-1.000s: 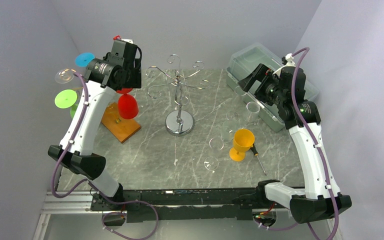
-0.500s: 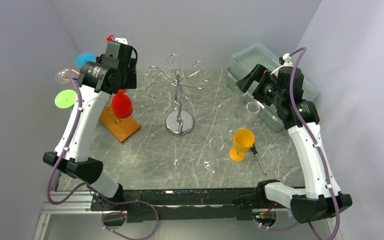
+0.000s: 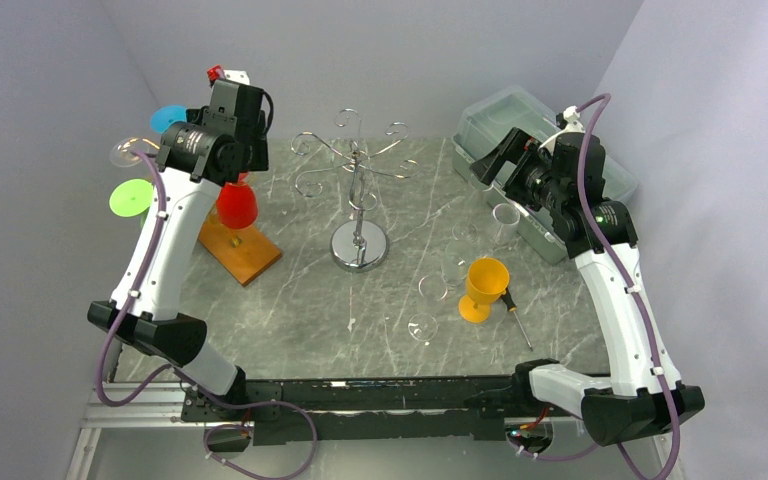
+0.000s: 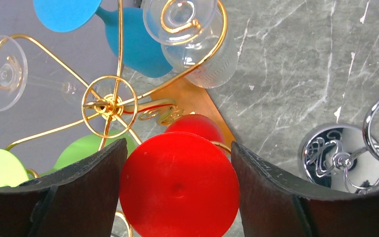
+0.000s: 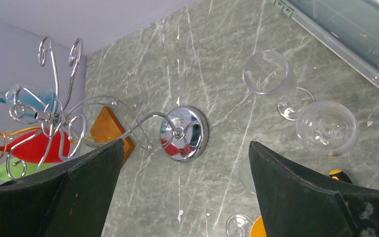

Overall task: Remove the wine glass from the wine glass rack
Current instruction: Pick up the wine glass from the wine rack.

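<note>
Moved: left arm is swinging back toward the left wall, carrying the red wine glass [image 3: 236,205] along.
Red wine glass: one, hanging bowl-down over the wooden base [image 3: 245,255], right by the gold rack [image 4: 109,105]; can't tell if it's off the hook.
Left gripper [image 4: 177,153]: fingers fairly wide apart, pinching that glass's foot.
Gold rack: carrying one blue glass [image 4: 138,42], one green glass [image 4: 81,153], two clear glasses [image 4: 187,19].
In the way: gold curls are crowding the red bowl.
Right gripper [image 5: 186,145]: gaping wide, holding nothing.
Table: one silver rack [image 3: 358,180], one orange goblet [image 3: 483,285], four loose glasses [image 3: 505,213] I think, one screwdriver [image 3: 516,318], one tub [image 3: 520,110].

The left gripper [image 4: 179,148], clasping the red wine glass [image 3: 236,205], has drifted with it a little toward ten o'clock.
</note>
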